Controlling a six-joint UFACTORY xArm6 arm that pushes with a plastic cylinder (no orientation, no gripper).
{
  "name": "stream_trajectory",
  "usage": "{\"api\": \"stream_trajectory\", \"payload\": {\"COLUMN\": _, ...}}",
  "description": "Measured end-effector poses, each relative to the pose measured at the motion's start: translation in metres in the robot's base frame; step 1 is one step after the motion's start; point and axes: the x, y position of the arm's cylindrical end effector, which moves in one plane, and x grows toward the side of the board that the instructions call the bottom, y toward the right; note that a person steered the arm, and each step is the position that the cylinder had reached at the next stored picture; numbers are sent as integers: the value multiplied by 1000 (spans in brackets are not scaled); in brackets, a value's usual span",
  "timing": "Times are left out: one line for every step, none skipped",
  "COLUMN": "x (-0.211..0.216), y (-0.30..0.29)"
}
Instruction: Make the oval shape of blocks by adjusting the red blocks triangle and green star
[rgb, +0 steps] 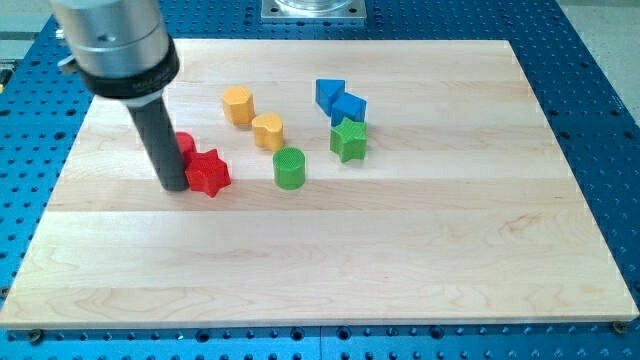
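My tip rests on the board at the view's left, touching the left side of a red star block. A second red block, its shape partly hidden by the rod, sits just above the star. The green star lies right of centre, below two blue blocks. A green cylinder stands near the middle. Two yellow blocks lie above it, running diagonally.
The wooden board lies on a blue perforated table. A metal mount sits at the view's top edge. The arm's grey body covers the upper left corner.
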Motion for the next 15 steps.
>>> {"api": "stream_trajectory", "payload": {"x": -18, "y": 0}}
{"api": "stream_trajectory", "payload": {"x": 20, "y": -26}}
{"api": "stream_trajectory", "payload": {"x": 46, "y": -41}}
{"api": "stream_trajectory", "payload": {"x": 73, "y": -3}}
{"api": "stream_trajectory", "payload": {"x": 61, "y": 112}}
{"api": "stream_trajectory", "payload": {"x": 6, "y": 228}}
{"api": "stream_trajectory", "payload": {"x": -73, "y": 271}}
{"api": "stream_trajectory", "payload": {"x": -101, "y": 272}}
{"api": "stream_trajectory", "payload": {"x": -123, "y": 270}}
{"api": "stream_trajectory", "payload": {"x": -133, "y": 251}}
{"api": "stream_trajectory", "payload": {"x": -133, "y": 210}}
{"api": "stream_trajectory", "payload": {"x": -133, "y": 182}}
{"api": "stream_trajectory", "payload": {"x": -133, "y": 208}}
{"api": "stream_trajectory", "payload": {"x": -133, "y": 253}}
{"api": "stream_trajectory", "payload": {"x": -123, "y": 326}}
